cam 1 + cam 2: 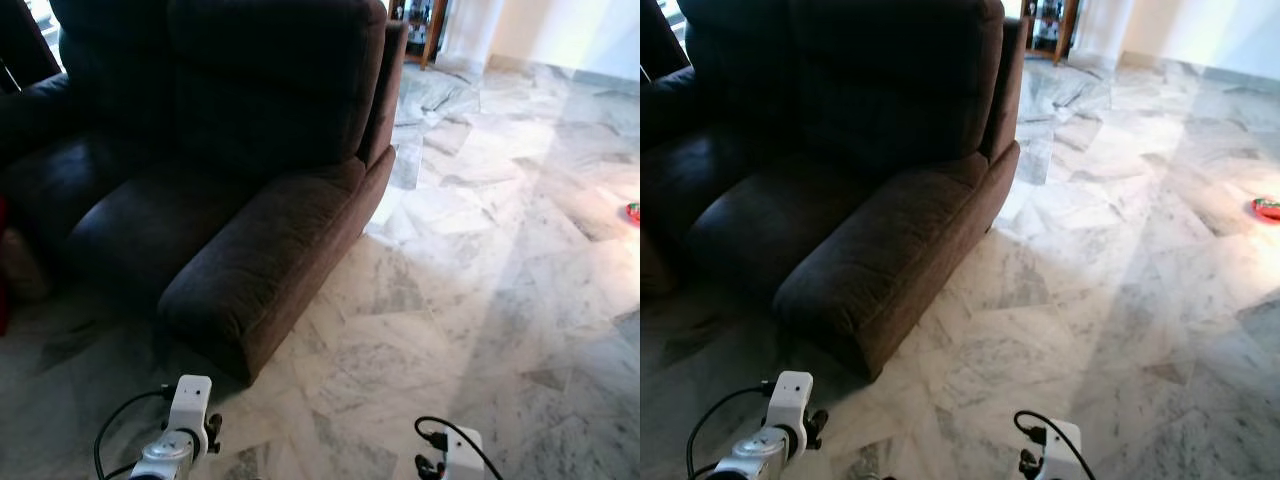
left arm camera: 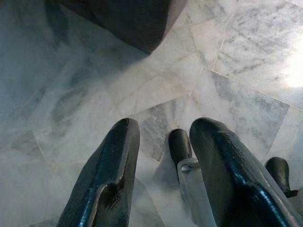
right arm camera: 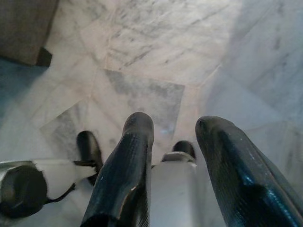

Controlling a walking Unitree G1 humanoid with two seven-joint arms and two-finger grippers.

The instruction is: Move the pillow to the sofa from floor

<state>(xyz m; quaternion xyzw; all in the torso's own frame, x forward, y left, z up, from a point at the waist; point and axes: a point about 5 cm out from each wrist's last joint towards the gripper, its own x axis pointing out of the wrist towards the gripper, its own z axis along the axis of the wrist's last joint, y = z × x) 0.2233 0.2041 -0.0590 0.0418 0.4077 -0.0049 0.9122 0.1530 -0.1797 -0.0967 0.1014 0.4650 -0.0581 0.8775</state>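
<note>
A dark brown sofa (image 1: 230, 200) fills the left half of the eye views, its near armrest (image 1: 265, 265) reaching towards me. At the far left edge, low by the sofa, lies a brownish soft shape (image 1: 18, 268) cut off by the frame; I cannot tell whether it is the pillow. Both arms hang low: the left arm (image 1: 185, 420) in front of the armrest, the right arm (image 1: 450, 455) over bare floor. In the wrist views my left gripper (image 2: 164, 125) and right gripper (image 3: 175, 120) are open, pointing down at the marble with nothing between the fingers.
Pale marble floor (image 1: 480, 280) stretches to the right and ahead. A small red object (image 1: 633, 211) lies on it at the far right. A wooden cabinet (image 1: 425, 25) stands at the back beside a white wall.
</note>
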